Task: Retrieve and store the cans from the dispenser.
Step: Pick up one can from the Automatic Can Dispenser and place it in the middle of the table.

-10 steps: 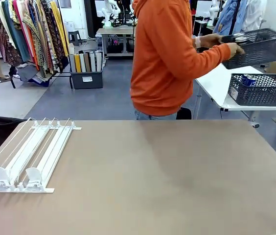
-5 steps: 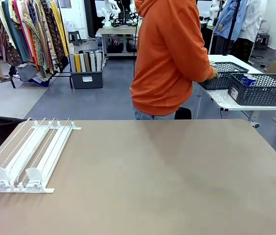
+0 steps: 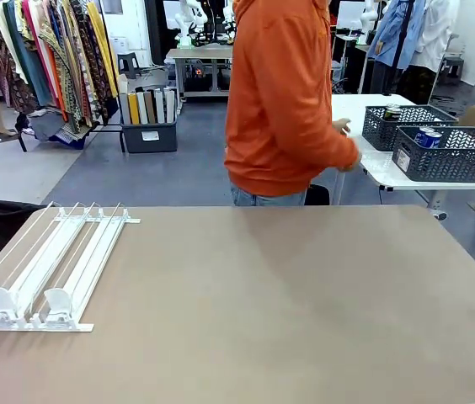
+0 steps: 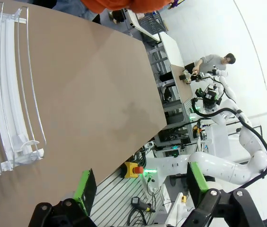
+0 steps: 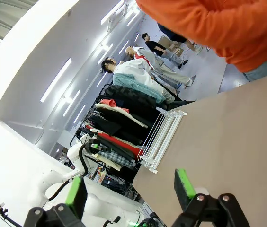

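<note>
The left gripper (image 4: 140, 189) hangs above the near edge of the brown table (image 4: 91, 94) with its green-padded fingers (image 4: 84, 187) spread wide and nothing between them. The dispenser (image 4: 8, 94) lies flat on the table well beyond the fingertips, off to the side of the finger shown on the left of the wrist view, its white rail lanes bare and its pusher tabs at one end. The right gripper (image 5: 129, 191) likewise holds its fingers (image 5: 183, 183) wide apart and empty over the table; the dispenser (image 5: 162, 135) sits far ahead of them, roughly in line with the gap between the two. From the front, the dispenser (image 3: 48, 265) rests on the left part of the table (image 3: 288, 303). Past the far edge a person in an orange hoodie (image 3: 284, 101) stands turned toward a white side table (image 3: 372, 164) carrying two dark lattice baskets (image 3: 448, 156); a blue-and-white can (image 3: 427, 137) shows inside the nearer basket.
</note>
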`<action>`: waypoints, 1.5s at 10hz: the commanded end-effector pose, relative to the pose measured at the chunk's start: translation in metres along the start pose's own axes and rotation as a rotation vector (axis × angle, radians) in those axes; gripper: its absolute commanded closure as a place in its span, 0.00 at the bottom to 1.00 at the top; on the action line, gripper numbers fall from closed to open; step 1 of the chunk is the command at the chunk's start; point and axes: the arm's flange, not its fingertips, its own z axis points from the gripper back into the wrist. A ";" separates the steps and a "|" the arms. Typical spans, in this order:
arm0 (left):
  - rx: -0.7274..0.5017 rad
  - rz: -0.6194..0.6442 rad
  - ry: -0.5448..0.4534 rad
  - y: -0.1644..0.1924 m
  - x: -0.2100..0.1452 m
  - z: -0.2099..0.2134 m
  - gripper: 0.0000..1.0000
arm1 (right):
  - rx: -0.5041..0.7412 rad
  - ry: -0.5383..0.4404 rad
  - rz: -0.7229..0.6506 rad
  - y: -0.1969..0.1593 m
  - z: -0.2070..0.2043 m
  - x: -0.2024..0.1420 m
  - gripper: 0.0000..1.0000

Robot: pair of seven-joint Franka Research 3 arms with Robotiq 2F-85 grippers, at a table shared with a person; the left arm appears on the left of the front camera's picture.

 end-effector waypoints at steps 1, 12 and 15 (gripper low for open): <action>-0.019 -0.014 -0.010 -0.001 0.001 -0.001 0.00 | 0.011 -0.017 -0.009 0.004 -0.003 0.004 0.00; -0.019 -0.014 -0.010 -0.001 0.001 -0.001 0.00 | 0.011 -0.017 -0.009 0.004 -0.003 0.004 0.00; -0.019 -0.014 -0.010 -0.001 0.001 -0.001 0.00 | 0.011 -0.017 -0.009 0.004 -0.003 0.004 0.00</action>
